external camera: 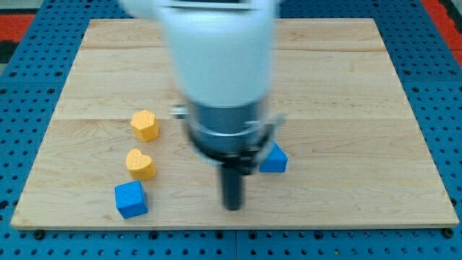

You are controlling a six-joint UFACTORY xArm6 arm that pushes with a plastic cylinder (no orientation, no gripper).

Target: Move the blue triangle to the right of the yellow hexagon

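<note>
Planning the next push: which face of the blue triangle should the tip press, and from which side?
Press its right-hand face, coming from the view's right, since the yellow hexagon lies to its left. My tip now sits below-left of the blue triangle, so it must go around.

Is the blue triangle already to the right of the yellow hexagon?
Yes: the blue triangle lies far toward the view's right of the yellow hexagon, slightly lower, beside my tip.
</note>
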